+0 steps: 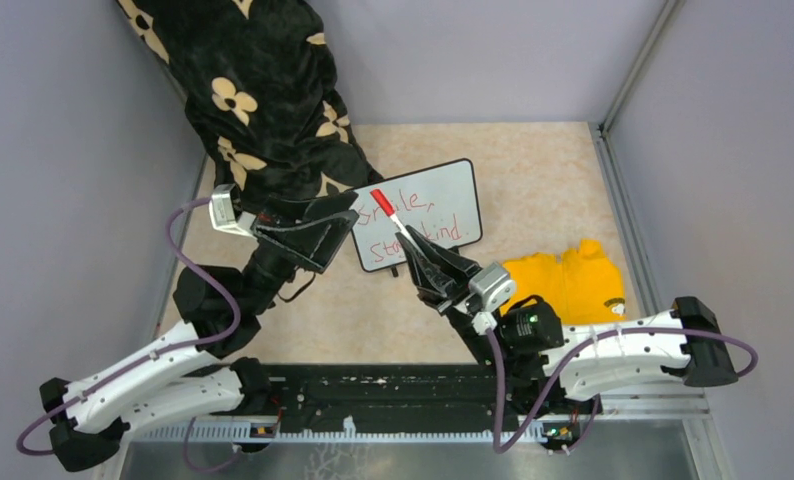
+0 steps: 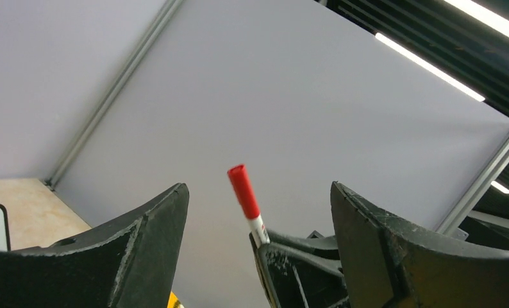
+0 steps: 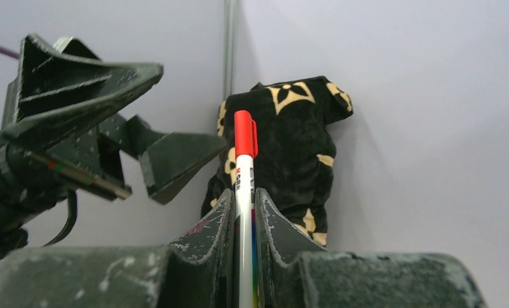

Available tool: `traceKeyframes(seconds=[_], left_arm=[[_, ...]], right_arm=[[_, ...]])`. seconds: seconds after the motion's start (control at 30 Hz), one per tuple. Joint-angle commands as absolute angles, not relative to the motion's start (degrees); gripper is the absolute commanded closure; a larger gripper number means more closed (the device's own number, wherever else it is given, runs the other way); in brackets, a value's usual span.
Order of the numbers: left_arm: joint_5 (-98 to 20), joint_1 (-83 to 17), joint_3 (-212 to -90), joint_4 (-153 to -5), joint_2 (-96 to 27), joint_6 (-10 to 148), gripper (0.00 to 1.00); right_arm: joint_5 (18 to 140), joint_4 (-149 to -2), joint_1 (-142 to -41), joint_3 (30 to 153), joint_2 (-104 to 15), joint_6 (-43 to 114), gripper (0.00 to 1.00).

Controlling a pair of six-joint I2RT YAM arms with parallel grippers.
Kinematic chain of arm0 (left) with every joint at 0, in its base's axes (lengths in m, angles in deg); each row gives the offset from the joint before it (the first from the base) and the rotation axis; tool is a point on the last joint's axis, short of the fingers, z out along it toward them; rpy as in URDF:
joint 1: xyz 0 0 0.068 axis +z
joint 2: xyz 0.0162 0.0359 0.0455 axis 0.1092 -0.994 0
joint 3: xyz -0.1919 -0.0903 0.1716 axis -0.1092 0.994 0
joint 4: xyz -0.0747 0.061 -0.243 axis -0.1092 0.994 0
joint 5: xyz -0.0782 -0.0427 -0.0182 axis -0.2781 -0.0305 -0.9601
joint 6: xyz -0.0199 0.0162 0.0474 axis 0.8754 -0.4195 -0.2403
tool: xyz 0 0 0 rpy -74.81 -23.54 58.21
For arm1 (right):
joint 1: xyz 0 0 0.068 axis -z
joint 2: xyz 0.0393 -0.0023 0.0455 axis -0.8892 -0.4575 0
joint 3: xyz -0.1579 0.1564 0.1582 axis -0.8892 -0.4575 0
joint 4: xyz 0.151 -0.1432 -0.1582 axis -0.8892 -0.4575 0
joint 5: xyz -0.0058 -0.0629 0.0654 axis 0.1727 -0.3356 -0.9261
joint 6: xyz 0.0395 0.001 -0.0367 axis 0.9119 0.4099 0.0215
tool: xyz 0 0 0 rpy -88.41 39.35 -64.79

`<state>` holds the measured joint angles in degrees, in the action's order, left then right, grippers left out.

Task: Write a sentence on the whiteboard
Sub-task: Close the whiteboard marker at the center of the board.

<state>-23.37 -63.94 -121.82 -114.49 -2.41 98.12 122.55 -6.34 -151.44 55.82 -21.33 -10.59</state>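
While the right gripper (image 1: 414,240) is clenched on the barrel of a slim white marker with a red cap (image 1: 387,210), the capped end sticks out past its fingertips, up and away from the wrist. The left gripper (image 1: 339,240) hangs released just to that marker's left, its black fingers (image 1: 313,218) spread wide with nothing between them; from its own wrist camera the red cap stands in the gap ahead of its jaws. Beyond both grippers, against the far-left wall, a large black plush cloth printed with cream flowers (image 1: 263,90) is heaped up, its lower edge reaching down close behind the left gripper. To the right of the right gripper's wrist a crumpled yellow cloth (image 1: 573,280) lies on the beige speckled tabletop (image 1: 533,170). The small glossy white whiteboard with a thin black frame and rounded corners (image 1: 451,195) sits just past the right gripper's fingertips, turned at a slant on the table. The thin red handwritten sentence (image 1: 423,222) runs over two lines, "Smile," above and "Stay kind." below; the marker and the right fingers cross in front of its left part, hiding some letters.
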Motion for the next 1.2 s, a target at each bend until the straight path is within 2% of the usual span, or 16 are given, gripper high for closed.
traceKeyframes(seconds=[0.0,0.4,0.77,1.03,1.17], left_arm=[[-24.15,-64.1,-126.05,-108.81,-5.01,92.76,0.15],[-29.01,-63.53,-128.02,-107.38,-8.47,97.75,0.28],[-28.6,-61.92,-124.19,-110.19,-5.44,103.35,0.29],[-36.65,-56.13,-120.69,-115.42,-6.45,112.95,0.54],[-38.89,-54.59,-119.5,-117.43,-7.07,115.9,0.55]], right_arm=[[119.93,-12.0,-151.91,55.74,-20.24,-5.98,1.0],[118.83,-11.54,-151.98,54.84,-19.45,-4.91,1.0],[120.03,-9.65,-151.98,53.46,-19.03,-5.64,1.0],[120.96,-8.16,-151.98,52.78,-18.66,-5.78,1.0],[121.51,-7.61,-151.99,52.53,-18.63,-6.23,1.0]])
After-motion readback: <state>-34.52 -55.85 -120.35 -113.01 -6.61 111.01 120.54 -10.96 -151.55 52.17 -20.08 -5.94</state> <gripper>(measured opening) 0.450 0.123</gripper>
